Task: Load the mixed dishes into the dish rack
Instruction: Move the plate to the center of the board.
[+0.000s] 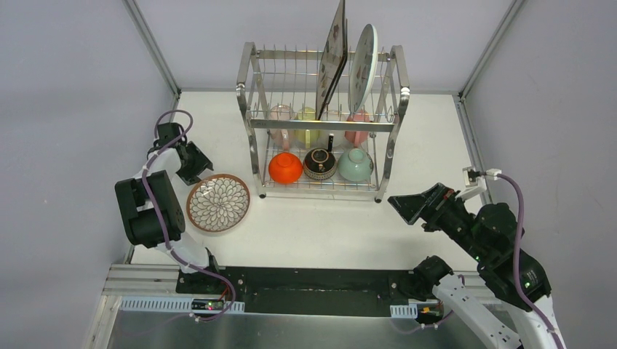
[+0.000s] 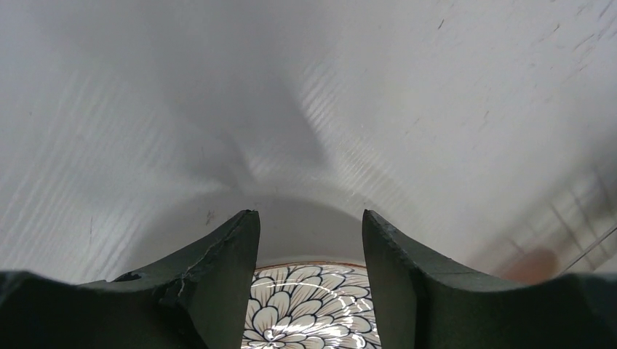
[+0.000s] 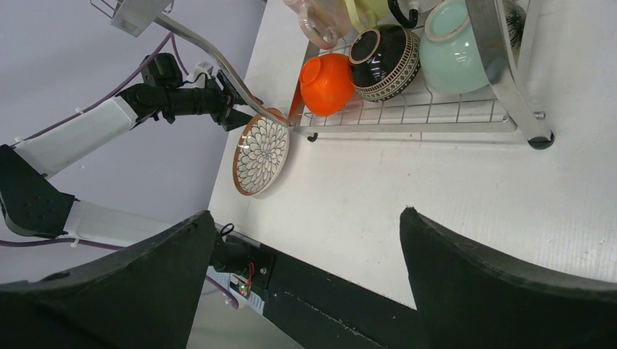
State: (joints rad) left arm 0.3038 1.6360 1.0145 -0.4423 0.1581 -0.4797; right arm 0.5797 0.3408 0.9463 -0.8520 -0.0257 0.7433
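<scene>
**Petal plate out on the table, rack already stocked.**

Your petal plate (image 1: 218, 203) lies flat by the table's left edge, just beside the front-left post of the dish rack (image 1: 252, 145). It is round, with a brown rim and a white face covered in dark-outlined petals fanning from the centre. The left gripper (image 1: 192, 163) sits at the plate's far-left rim, jaws parted and gripping nothing; the left wrist view shows the pattern in the gap between them. Your right gripper (image 1: 411, 206) hangs near the right edge, jaws spread wide and empty. Up top, the square floral plate (image 1: 333, 54) and white strawberry plate (image 1: 363, 65) stand on edge in the slots, with pastel cups (image 1: 307, 120) behind the rail. On the lower shelf sit the orange bowl (image 1: 285, 167), brown bowl (image 1: 319, 163) and mint bowl (image 1: 355, 165).
</scene>
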